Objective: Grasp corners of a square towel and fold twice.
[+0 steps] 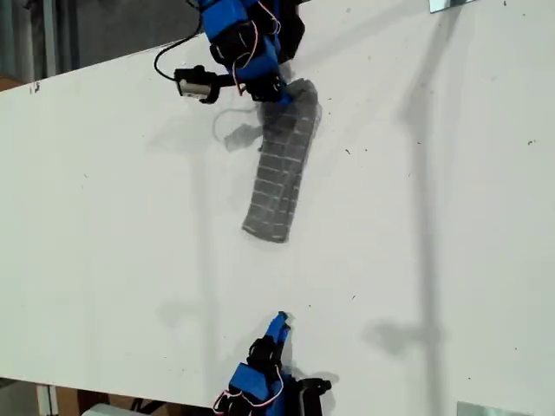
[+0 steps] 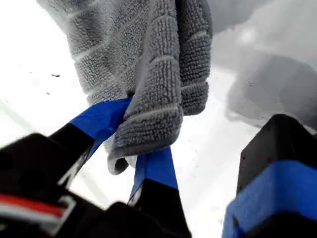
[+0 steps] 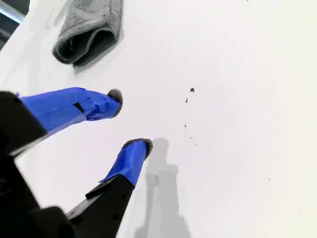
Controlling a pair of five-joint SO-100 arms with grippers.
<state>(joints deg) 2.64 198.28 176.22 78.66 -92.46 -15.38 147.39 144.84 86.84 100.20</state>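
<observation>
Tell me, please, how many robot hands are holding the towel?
1: my first hand, at the exterior view's top, grips the towel. My second hand, at the exterior view's bottom, is open and empty.

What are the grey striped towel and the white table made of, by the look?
Grey striped towel: looks like looped terry or microfibre cloth, matte; fuzzy pile and raised pale ribs show in the first wrist view, and it drapes limply.
White table: hard, smooth, slightly glossy board, maybe laminate; it shows soft shadows and small dark specks.

No text, label, brand, number or sign can be read in any view.
</observation>
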